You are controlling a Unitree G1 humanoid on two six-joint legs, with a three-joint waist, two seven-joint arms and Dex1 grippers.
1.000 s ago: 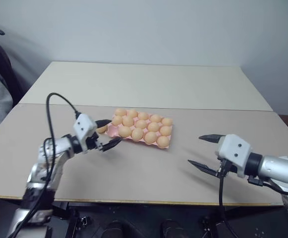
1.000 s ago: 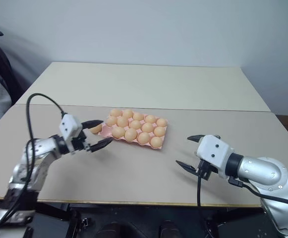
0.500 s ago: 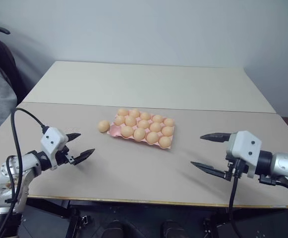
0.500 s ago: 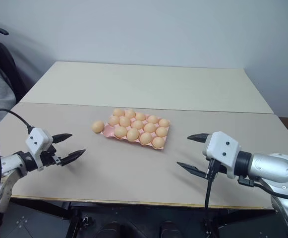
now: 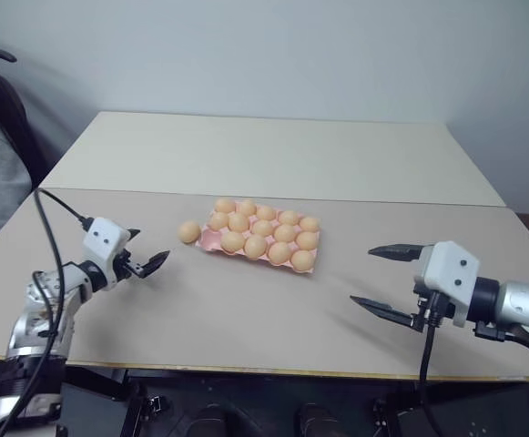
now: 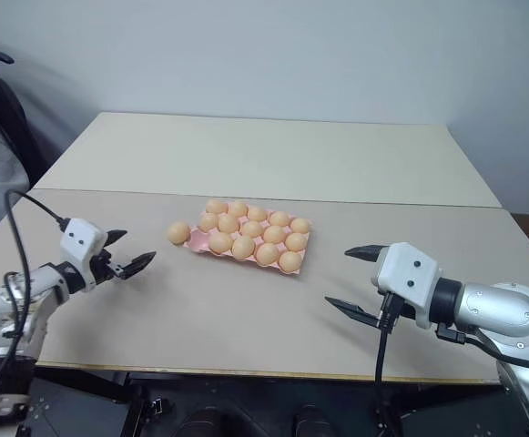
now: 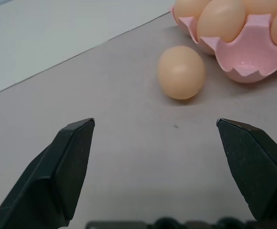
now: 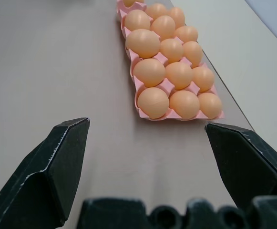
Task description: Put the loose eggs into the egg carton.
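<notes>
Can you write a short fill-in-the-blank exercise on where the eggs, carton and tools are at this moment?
1. One loose egg lies on the table beside the carton's ____ end.
2. The egg carton is ____ in colour.
3. The cup nearest the loose egg is ____.
4. Both the left tool and the right tool have fingers that are ____.

Missing words: left; pink; empty; open

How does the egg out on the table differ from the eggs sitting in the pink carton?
The loose egg lies alone on the bare table, beside the egg carton; the carton's eggs sit packed in cups. One cup nearest it is empty. All look alike in colour, shape and size.
</notes>
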